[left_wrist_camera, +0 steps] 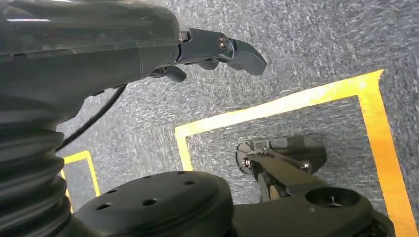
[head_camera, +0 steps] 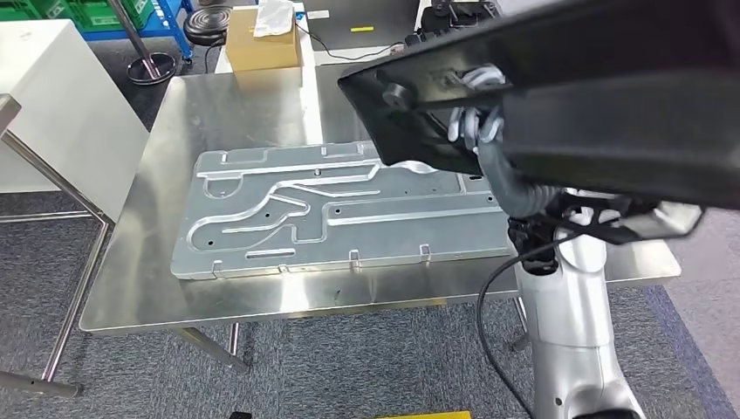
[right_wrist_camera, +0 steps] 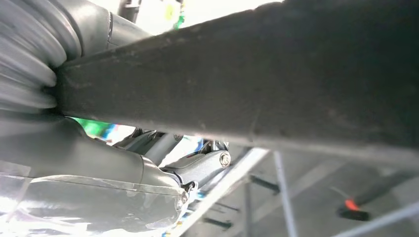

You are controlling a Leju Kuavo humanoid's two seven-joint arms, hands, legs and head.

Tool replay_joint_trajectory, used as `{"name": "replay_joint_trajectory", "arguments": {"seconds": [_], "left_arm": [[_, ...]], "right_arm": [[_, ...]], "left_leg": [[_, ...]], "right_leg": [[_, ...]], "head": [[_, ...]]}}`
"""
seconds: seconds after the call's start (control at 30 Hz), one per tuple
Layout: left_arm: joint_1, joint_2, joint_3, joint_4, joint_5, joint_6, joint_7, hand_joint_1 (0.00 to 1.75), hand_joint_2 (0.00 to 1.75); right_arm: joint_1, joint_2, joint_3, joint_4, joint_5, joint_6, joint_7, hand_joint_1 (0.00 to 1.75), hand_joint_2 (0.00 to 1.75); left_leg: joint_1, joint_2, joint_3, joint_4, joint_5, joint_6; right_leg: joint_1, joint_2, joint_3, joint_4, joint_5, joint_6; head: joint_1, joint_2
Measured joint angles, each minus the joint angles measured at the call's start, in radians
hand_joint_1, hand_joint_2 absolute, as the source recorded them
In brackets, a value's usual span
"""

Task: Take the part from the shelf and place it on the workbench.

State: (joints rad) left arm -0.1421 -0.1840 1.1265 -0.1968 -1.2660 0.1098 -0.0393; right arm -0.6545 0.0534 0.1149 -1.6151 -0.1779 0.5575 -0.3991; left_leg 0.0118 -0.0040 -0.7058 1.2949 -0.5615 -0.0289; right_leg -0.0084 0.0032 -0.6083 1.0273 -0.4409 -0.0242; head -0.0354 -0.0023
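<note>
- A long black part (head_camera: 602, 96) was held up by the right hand (head_camera: 476, 113), above the far right of the workbench (head_camera: 166, 262) in the head view.
- The part's left end was seen over the right end of a metal plate (head_camera: 332, 209); no contact between them could be made out.
- In the right wrist view the part (right_wrist_camera: 257, 84) was seen as a dark bar crossing the frame, with the hand's thumb (right_wrist_camera: 197, 168) beneath it and the hand's body (right_wrist_camera: 74, 163) close against it.
- The right hand was closed around the part, light fingers being seen wrapped at its edge in the head view.
- The plate was laid flat on the workbench, grooved and slotted, with small tabs along its near edge.
- The silver right arm (head_camera: 567, 323) was seen rising from below at the right, a black cable hanging beside it.
- The left hand (left_wrist_camera: 212, 49) was seen hanging over grey carpet marked with yellow tape (left_wrist_camera: 296, 103); nothing was held, and its dark fingers were lightly bent and apart.
- A cardboard box (head_camera: 262, 39) was set beyond the workbench's far edge, and a white cabinet (head_camera: 61, 113) was stood to its left.
</note>
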Motion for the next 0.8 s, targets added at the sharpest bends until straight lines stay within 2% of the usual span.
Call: {"name": "replay_joint_trajectory", "arguments": {"seconds": [0.07,0.1,0.13,0.17,0.23,0.3,0.33,0.4,0.43,0.47,0.5,0.53,0.57,0.63,0.67,0.7,0.8], "left_arm": [[-0.002,0.0,0.0,0.0,-0.002,0.0,0.001,0.0,1.75],[-0.002,0.0,0.0,0.0,-0.002,0.0,0.002,0.0,1.75],[-0.003,0.001,0.0,0.0,-0.003,0.001,0.002,0.0,1.75],[-0.004,0.001,0.0,0.0,-0.003,0.001,0.002,0.0,1.75],[-0.005,0.001,0.0,0.0,-0.005,0.001,0.001,0.0,1.75],[-0.004,0.001,0.0,0.0,-0.007,0.001,0.001,0.0,1.75],[-0.004,0.001,0.0,0.0,-0.008,0.001,0.001,0.0,1.75],[-0.005,0.002,0.0,0.0,-0.009,0.0,0.0,0.0,1.75],[-0.005,0.002,0.0,0.0,-0.009,0.0,0.0,0.0,1.75],[-0.005,0.002,0.0,0.0,-0.009,-0.001,0.0,0.0,1.75],[-0.004,0.002,0.0,0.0,-0.009,-0.002,0.0,0.0,1.75],[-0.004,0.001,0.0,0.0,-0.009,-0.002,-0.001,0.0,1.75],[-0.004,0.0,0.0,0.0,-0.009,-0.003,-0.002,0.0,1.75],[-0.005,-0.001,0.0,0.0,-0.01,-0.004,-0.005,0.0,1.75],[-0.006,-0.001,0.0,0.0,-0.01,-0.004,-0.006,0.0,1.75],[-0.006,-0.001,0.0,0.0,-0.01,-0.005,-0.006,0.0,1.75],[-0.005,-0.001,0.0,0.0,-0.011,-0.008,-0.007,0.0,1.75]], "right_arm": [[-0.049,-0.008,-0.001,0.054,0.022,-0.013,0.02,1.75,1.75],[-0.074,-0.012,-0.001,0.083,0.033,-0.021,0.029,1.75,1.75],[-0.1,-0.016,-0.001,0.113,0.043,-0.03,0.035,1.75,1.75],[-0.125,-0.021,-0.001,0.141,0.051,-0.037,0.041,1.75,1.75],[-0.173,-0.032,-0.001,0.2,0.068,-0.051,0.051,1.75,1.75],[-0.22,-0.045,0.0,0.259,0.081,-0.061,0.059,1.75,1.75],[-0.246,-0.052,0.0,0.288,0.087,-0.064,0.06,1.75,1.75],[-0.29,-0.066,0.003,0.349,0.103,-0.073,0.063,1.75,1.75],[-0.308,-0.073,0.007,0.379,0.114,-0.079,0.064,1.75,1.75],[-0.324,-0.079,0.013,0.409,0.128,-0.087,0.066,1.75,1.75],[-0.341,-0.087,0.021,0.441,0.147,-0.098,0.068,1.75,1.75],[-0.36,-0.094,0.031,0.475,0.168,-0.113,0.072,1.75,1.75],[-0.386,-0.1,0.041,0.512,0.191,-0.129,0.075,1.75,1.75],[-0.443,-0.114,0.062,0.605,0.249,-0.176,0.081,1.75,1.75],[-0.472,-0.121,0.072,0.657,0.28,-0.204,0.084,1.75,1.75],[-0.496,-0.128,0.081,0.714,0.314,-0.236,0.089,1.75,1.75],[-0.557,-0.151,0.104,0.87,0.42,-0.337,0.127,1.75,1.75]], "left_leg": [[-0.001,0.0,0.048,-0.117,0.075,0.01],[-0.002,0.001,0.075,-0.18,0.103,0.016],[-0.004,0.001,0.096,-0.228,0.118,0.021],[-0.006,0.001,0.105,-0.255,0.122,0.024],[-0.007,-0.001,0.109,-0.267,0.119,0.03],[-0.002,-0.002,0.111,-0.277,0.126,0.039],[0.0,-0.002,0.112,-0.281,0.128,0.044],[0.001,-0.001,0.112,-0.283,0.13,0.048],[0.001,-0.001,0.112,-0.282,0.129,0.048],[0.001,-0.002,0.113,-0.281,0.128,0.049],[0.002,-0.002,0.113,-0.279,0.126,0.048],[0.002,-0.002,0.113,-0.276,0.124,0.046],[0.002,-0.003,0.114,-0.273,0.121,0.044],[-0.001,-0.004,0.113,-0.268,0.115,0.035],[-0.002,-0.004,0.112,-0.267,0.113,0.03],[-0.003,-0.005,0.111,-0.267,0.113,0.026],[0.0,-0.004,0.107,-0.256,0.101,0.011]], "right_leg": [[0.002,0.004,0.003,0.003,-0.002,0.001],[0.005,0.006,0.002,0.005,-0.004,0.003],[0.007,0.007,0.001,0.006,-0.004,0.007],[0.008,0.007,-0.002,0.007,-0.004,0.011],[0.008,0.005,-0.005,0.005,-0.001,0.022],[0.007,0.003,-0.012,0.023,-0.015,0.033],[0.006,0.002,-0.028,0.058,-0.036,0.039],[0.001,0.002,-0.09,0.182,-0.093,0.049],[-0.002,0.002,-0.123,0.244,-0.113,0.053],[-0.004,0.001,-0.145,0.279,-0.116,0.056],[-0.007,0.001,-0.15,0.278,-0.099,0.058],[-0.01,0.0,-0.135,0.238,-0.067,0.059],[-0.012,-0.002,-0.107,0.169,-0.027,0.059],[-0.01,-0.002,-0.054,0.05,0.02,0.055],[-0.007,-0.002,-0.041,0.02,0.025,0.051],[-0.003,-0.002,-0.038,0.013,0.021,0.046],[-0.006,-0.004,-0.034,0.005,0.023,0.027]], "head": [[0.0,0.0],[0.0,0.0],[0.0,0.0],[0.001,0.0],[0.001,0.0],[0.002,0.0],[0.004,0.0],[0.006,0.0],[0.006,0.0],[0.006,0.0],[0.006,0.0],[0.006,0.0],[0.006,0.0],[0.006,0.0],[0.006,0.0],[0.005,0.0],[0.005,0.0]]}}
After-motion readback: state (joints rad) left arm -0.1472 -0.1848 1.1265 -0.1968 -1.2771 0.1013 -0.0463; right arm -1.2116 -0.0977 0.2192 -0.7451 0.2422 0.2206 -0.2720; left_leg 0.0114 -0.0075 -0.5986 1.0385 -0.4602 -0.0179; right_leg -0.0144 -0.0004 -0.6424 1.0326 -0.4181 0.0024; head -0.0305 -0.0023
